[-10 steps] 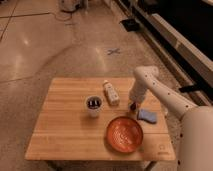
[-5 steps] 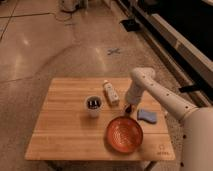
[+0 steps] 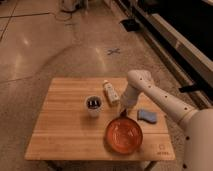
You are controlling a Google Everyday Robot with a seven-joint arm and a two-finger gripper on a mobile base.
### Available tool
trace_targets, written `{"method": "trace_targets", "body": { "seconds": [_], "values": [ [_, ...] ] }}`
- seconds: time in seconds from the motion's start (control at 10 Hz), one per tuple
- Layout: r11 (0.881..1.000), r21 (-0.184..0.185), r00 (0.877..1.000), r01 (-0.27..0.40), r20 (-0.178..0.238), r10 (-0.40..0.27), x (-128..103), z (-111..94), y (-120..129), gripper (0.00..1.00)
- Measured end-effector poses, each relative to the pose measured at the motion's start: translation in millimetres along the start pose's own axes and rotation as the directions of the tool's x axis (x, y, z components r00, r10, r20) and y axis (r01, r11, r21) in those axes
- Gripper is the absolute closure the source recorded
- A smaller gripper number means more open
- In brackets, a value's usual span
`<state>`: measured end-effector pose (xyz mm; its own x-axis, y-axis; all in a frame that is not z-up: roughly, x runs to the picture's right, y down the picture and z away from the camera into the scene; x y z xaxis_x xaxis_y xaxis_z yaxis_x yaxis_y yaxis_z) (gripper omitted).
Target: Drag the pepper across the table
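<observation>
Pepper hidden; end effector (image 3: 123, 113) low over table (image 3: 65, 135).

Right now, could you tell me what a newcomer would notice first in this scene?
Probably the white robot arm reaching in from the right, its gripper low over the table just behind the big orange-red plate near the front edge. Next come the blue pad at the right, the cup mid-table, and the small bottle lying behind it.

Speckled terrazzo floor (image 3: 45, 45) with a blue tape cross (image 3: 113, 51), dark low wall (image 3: 175, 30) at right.
</observation>
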<state>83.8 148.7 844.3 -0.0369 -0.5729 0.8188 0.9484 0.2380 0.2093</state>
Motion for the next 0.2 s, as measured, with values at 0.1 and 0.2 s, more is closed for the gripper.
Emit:
{"method": "trace_targets", "body": {
  "seconds": [0.1,0.2],
  "values": [
    [1.0,0.0,1.0,-0.002,-0.001,0.002,-0.2,-0.5,1.1,0.9],
    [1.0,0.001,1.0,-0.003,-0.001,0.003,-0.3,-0.5,1.7,0.82]
  ]
}}
